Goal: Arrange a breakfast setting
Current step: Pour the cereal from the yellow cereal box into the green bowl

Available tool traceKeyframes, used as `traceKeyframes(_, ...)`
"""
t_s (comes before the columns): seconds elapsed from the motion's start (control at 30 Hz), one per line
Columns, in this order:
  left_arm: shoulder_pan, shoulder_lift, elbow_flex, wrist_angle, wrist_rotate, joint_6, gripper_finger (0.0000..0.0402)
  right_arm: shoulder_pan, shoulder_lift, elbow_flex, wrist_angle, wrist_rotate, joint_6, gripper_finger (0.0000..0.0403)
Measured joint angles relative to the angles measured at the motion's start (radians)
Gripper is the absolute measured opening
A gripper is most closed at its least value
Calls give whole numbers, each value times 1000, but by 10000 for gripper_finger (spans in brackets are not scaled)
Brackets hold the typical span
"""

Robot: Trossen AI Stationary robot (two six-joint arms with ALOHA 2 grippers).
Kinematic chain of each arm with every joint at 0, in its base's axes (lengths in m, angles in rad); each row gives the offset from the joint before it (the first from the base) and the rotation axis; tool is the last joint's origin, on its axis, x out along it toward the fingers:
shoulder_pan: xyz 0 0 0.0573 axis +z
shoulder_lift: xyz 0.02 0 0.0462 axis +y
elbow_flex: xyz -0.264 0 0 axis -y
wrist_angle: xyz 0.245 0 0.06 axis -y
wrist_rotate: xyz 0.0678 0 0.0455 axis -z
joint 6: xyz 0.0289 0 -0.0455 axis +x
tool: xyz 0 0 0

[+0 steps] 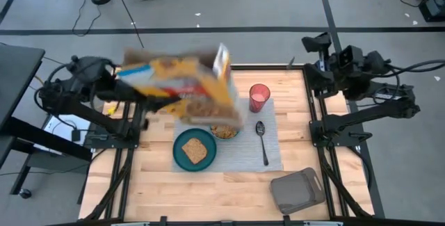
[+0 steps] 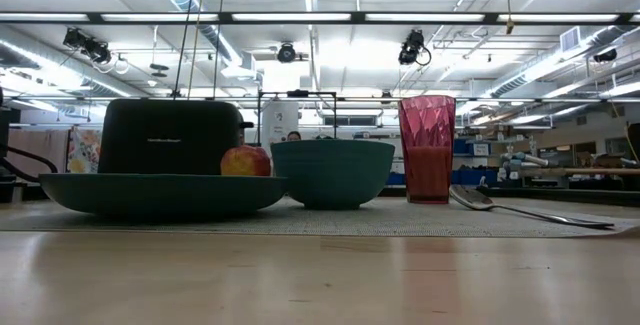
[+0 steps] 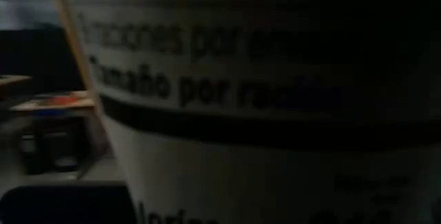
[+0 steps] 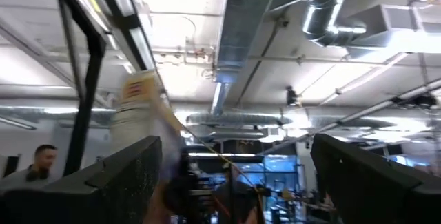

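The left gripper's (image 1: 149,80) fingers are clenched on a yellow cereal box (image 1: 184,87), held roughly upright above the desk (image 1: 208,191), its open end facing up. The box blurs in the high view and covers the upper left part of the placemat (image 1: 268,153), so the toaster (image 2: 172,137) and apple (image 2: 246,161) cannot be seen from above; the low view shows them behind the plate (image 2: 160,193). In the left wrist view the box's printed side fills nearly everything.

The right gripper (image 4: 234,176) has its fingers (image 4: 124,176) spread wide with nothing between them; that arm is folded back at the desk's 2 o'clock corner, pointing up at the ceiling. A person shows in the room beyond it.

On the placemat, the plate sits toward 7 o'clock with a slice of toast (image 1: 195,150) on it. The bowl touches the plate at its 2 o'clock edge and holds brown cereal (image 1: 224,130). The cup (image 1: 259,97) stands at the mat's 1 o'clock corner, and the spoon (image 1: 262,141) lies just below it, bowl end toward the cup. A grey tray (image 1: 297,190) rests off the mat near the desk's 5 o'clock corner
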Motion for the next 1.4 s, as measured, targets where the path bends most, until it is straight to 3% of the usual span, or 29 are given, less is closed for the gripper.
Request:
traceKeyframes(0.27, -171, -13, 0, -319, 180, -69, 106, 61, 1, 0, -40, 109, -11, 375)
traceKeyframes(0.47, -306, 2, -11, -426, 240, -87, 93, 161, 105, 0, -12, 254, -7, 375)
traceKeyframes(0.57, -368, -32, -83, -376, 247, -83, 85, 208, 175, 0, 75, 330, -14, 374)
traceKeyframes(0.77, -484, -158, -351, -203, 248, -107, 79, 273, 286, 0, 276, 459, -93, 374)
traceKeyframes(1.07, -664, -374, -763, 100, 242, -154, 78, 350, 329, 0, 407, 625, -270, 374)
traceKeyframes(1.23, -732, -419, -871, 97, 195, -233, 70, 360, 326, 0, 410, 687, -271, 374)
traceKeyframes(1.4, -781, -464, -924, 131, 152, -173, 55, 360, 325, 0, 409, 729, -269, 374)
